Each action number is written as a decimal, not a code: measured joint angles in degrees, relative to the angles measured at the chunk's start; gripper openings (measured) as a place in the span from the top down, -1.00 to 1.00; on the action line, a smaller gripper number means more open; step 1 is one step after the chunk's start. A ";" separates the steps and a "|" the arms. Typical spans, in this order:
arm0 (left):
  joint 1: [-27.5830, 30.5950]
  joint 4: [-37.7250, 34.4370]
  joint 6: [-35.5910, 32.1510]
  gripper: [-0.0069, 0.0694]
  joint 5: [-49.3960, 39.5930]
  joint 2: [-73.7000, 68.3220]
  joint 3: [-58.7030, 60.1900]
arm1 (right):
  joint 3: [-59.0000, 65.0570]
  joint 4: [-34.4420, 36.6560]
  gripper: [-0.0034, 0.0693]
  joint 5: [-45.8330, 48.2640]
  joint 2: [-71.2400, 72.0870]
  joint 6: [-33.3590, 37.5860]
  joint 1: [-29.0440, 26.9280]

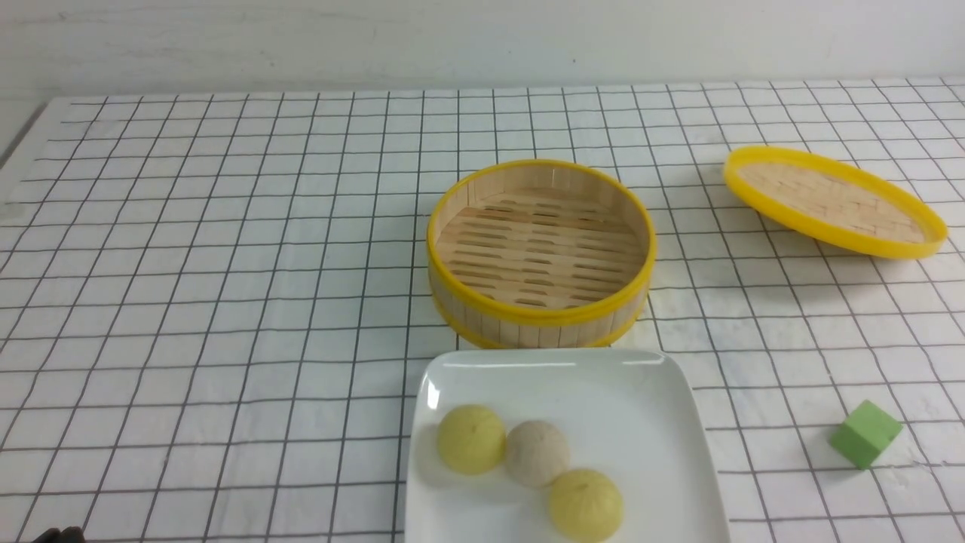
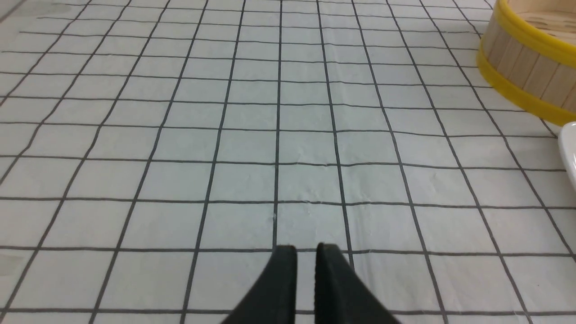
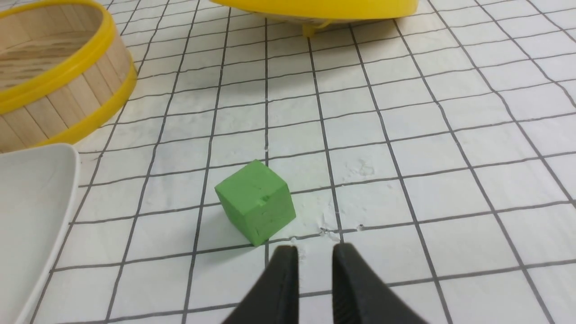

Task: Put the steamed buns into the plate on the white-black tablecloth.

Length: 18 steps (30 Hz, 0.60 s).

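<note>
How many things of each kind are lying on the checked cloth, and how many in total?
Pale yellow round steamed buns: 2
Beige round steamed bun: 1
Glossy white square plate: 1
Yellow-rimmed bamboo steamer basket: 1
Yellow-rimmed bamboo lid: 1
Green cube: 1
Total: 7

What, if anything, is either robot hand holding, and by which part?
Nothing. The left hand and right hand are both empty; the three steamed buns lie on the plate.

The plate [image 1: 648,392] is glossy and smooth, with highlights on its rim. Behind it, the basket [image 1: 540,253] is pale slatted wood banded in shiny yellow. The tablecloth [image 1: 226,302] looks matt. The buns [image 1: 537,452] look soft and dull.
</note>
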<state>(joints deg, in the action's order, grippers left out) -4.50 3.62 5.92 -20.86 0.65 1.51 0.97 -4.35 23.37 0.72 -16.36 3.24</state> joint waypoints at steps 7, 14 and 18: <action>0.00 0.23 -0.04 0.55 0.00 0.00 0.00 | 0.00 0.00 0.50 0.00 0.00 0.00 0.00; 0.00 0.28 -0.04 0.54 -0.06 0.00 0.00 | 0.00 0.00 0.48 0.00 0.00 0.00 0.00; 0.00 0.42 -0.04 0.54 -0.06 0.00 0.00 | 0.00 0.00 0.47 0.00 0.00 0.00 0.00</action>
<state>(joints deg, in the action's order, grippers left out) -4.50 4.04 5.88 -20.91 0.65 1.51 0.97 -4.35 23.37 0.72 -16.36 3.24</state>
